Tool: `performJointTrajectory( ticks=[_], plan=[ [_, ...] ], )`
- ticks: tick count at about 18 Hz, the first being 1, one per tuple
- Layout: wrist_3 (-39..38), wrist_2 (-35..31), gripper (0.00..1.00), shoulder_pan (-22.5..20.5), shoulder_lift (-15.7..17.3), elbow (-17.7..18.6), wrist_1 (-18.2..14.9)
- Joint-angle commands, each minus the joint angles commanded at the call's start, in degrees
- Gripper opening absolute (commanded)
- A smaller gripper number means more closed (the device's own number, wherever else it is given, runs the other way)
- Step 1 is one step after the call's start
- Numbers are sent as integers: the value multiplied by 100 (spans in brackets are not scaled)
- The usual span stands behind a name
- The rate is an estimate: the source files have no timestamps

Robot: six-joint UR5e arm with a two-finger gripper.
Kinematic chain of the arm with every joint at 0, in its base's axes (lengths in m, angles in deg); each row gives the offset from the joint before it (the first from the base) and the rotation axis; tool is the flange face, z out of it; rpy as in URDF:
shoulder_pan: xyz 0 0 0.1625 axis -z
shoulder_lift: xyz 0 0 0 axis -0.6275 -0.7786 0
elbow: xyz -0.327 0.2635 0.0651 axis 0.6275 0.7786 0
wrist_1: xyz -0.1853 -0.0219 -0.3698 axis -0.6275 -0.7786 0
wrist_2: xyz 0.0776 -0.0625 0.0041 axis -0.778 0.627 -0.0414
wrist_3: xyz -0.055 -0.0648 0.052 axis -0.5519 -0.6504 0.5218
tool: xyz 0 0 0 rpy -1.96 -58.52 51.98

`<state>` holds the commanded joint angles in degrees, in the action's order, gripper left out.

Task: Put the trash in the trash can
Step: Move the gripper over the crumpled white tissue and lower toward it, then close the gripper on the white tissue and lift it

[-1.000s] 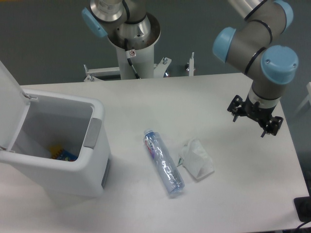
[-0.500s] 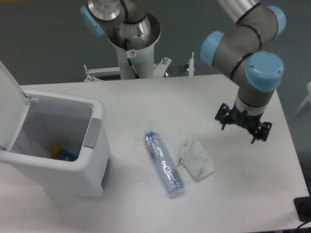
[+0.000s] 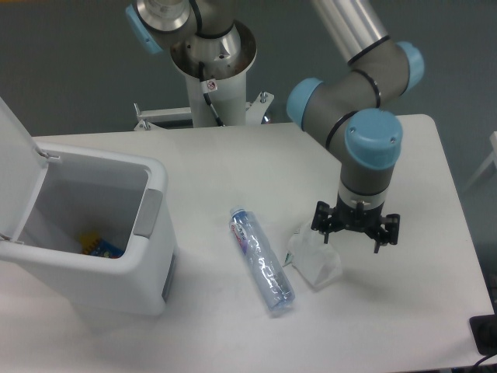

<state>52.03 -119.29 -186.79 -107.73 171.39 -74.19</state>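
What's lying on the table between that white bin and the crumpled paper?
The plastic bottle lies between the bin and the crumpled paper, on otherwise bare table, in the camera view.

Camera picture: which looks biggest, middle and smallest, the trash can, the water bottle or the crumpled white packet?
1. Trash can, by far the largest.
2. Water bottle, long and thin.
3. Crumpled white packet, smallest, though the gripper above hides part of it.
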Motion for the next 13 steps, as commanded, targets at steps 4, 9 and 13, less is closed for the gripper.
performJointTrajectory(
  ticks=[4,9,13],
  plan=[
    [-149,-62,100,167,9,229,0],
    [-149,-70,100,185,-114,317,9],
    [-184,-70,84,185,-193,308,9]
  ],
)
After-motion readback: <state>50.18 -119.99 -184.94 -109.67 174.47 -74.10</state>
